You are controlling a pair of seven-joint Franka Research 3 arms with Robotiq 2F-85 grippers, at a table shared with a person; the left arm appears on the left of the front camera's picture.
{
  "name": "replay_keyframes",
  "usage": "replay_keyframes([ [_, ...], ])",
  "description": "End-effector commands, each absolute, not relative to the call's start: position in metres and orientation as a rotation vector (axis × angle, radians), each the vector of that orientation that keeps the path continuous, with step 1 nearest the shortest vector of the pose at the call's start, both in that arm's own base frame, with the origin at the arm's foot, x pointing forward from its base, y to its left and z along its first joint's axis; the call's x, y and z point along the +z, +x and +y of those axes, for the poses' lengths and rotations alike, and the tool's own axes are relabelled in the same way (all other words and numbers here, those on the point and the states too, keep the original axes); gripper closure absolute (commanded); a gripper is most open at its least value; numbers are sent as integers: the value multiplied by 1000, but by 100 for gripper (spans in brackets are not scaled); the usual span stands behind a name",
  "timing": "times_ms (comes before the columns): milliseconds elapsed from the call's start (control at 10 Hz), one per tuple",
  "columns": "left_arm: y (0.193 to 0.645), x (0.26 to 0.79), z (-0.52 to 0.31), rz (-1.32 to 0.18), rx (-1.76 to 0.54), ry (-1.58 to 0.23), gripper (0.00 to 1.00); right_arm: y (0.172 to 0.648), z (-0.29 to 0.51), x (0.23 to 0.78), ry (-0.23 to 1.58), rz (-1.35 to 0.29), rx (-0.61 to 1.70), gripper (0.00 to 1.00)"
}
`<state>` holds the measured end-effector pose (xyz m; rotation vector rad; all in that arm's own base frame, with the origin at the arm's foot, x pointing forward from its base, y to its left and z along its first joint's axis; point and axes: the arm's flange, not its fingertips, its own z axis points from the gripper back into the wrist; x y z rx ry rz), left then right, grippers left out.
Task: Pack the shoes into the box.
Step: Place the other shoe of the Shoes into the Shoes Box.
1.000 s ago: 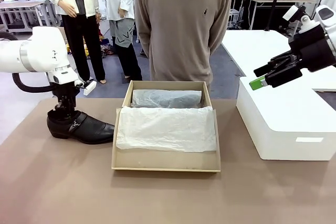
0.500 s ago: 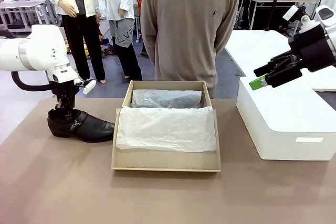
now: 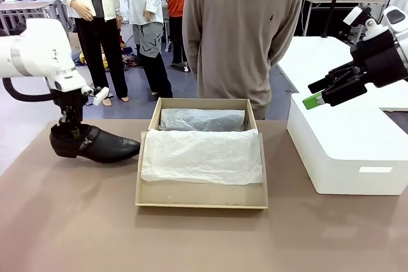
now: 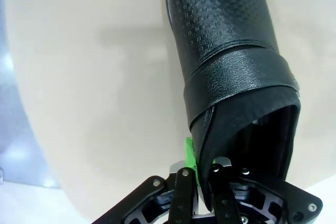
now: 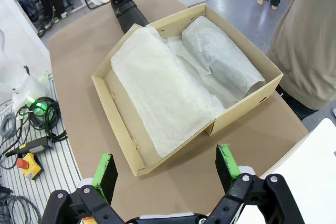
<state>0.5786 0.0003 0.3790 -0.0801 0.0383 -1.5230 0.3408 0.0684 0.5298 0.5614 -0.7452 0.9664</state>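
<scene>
One glossy black shoe [image 3: 99, 146] with a side buckle hangs just off the table left of the box, toe pointing at it. My left gripper [image 3: 71, 132] is shut on the rim of its heel opening; the left wrist view shows the fingers [image 4: 190, 153] pinching the shoe's [image 4: 226, 51] leather edge. The tan cardboard box [image 3: 201, 205] stands open mid-table, lined with white tissue [image 3: 203, 156]. A tissue-wrapped bundle [image 3: 202, 120], dark beneath the paper, lies along its far side. My right gripper [image 3: 317, 93] hangs open above the white block, and in its own wrist view [image 5: 166, 169] it looks down on the box [image 5: 122, 125].
A large white block [image 3: 347, 151] stands right of the box. A person [image 3: 245, 30] stands at the far edge behind the box, hands out of sight. Bare brown table [image 3: 191, 240] stretches in front of the box. Cables and a controller [image 5: 31, 150] lie off the table.
My left gripper has shut on the shoe's heel rim, and the shoe has shifted a little left and up. The person has stepped to the right. The right arm is still.
</scene>
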Motion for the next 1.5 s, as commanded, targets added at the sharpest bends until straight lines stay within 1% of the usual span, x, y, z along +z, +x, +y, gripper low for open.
replay_keyframes([
  [0, 582, 420, 12, 31, -1491, -54, 100, 344, 69, 528, 580, -779, 984, 0],
  [100, 585, 438, 15, 34, -1489, -49, 100, 344, 69, 528, 580, -779, 984, 0],
  [300, 587, 475, 14, 38, -1399, -88, 100, 344, 69, 528, 580, -779, 984, 0],
  [400, 586, 491, 11, 27, -1290, -165, 100, 344, 69, 528, 580, -779, 984, 0],
  [500, 582, 506, 5, 17, -1192, -171, 100, 344, 69, 528, 580, -779, 984, 0],
  [600, 577, 520, -1, 18, -1143, -182, 100, 344, 69, 528, 580, -779, 984, 0],
  [800, 564, 531, -15, 9, -1097, -219, 100, 344, 69, 528, 580, -779, 984, 0],
  [900, 558, 538, -21, 9, -1102, -192, 100, 344, 69, 528, 580, -779, 984, 0],
  [1000, 554, 544, -21, 23, -1140, -91, 100, 344, 69, 528, 580, -779, 984, 0],
  [1100, 566, 532, -17, 29, -1115, -195, 100, 344, 69, 528, 580, -779, 984, 0],
  [1400, 566, 532, -17, 29, -1115, -195, 100, 344, 69, 528, 580, -779, 984, 0],
])
